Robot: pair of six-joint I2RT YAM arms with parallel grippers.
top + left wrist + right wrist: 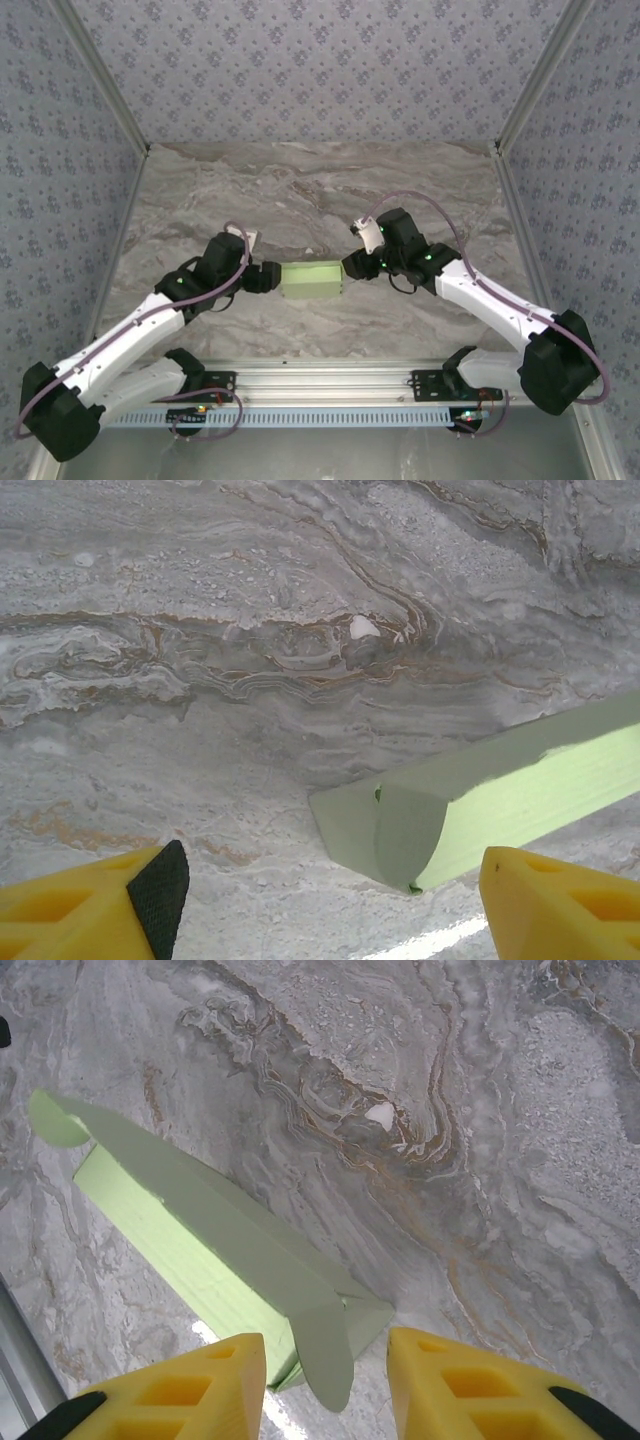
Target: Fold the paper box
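The box is seen lying at the middle of the table, already raised into a long sleeve and flanked end to end by the two grippers. At its right end a rounded flap is left sticking out, untucked. That flap is straddled by the right gripper, whose jaws are parted with a gap showing on either side, so nothing is gripped. At the other end a curved flap is bent across the opening. Just short of it the left gripper is held with jaws wide apart, also touching nothing.

The danger is judged to be plain enough: the box is held by nobody. If the loose flap is pushed from the right, the light card could be slid or spun rather than folded. If the flap is pinched off its crease, the sleeve could be crumpled or its end crushed.
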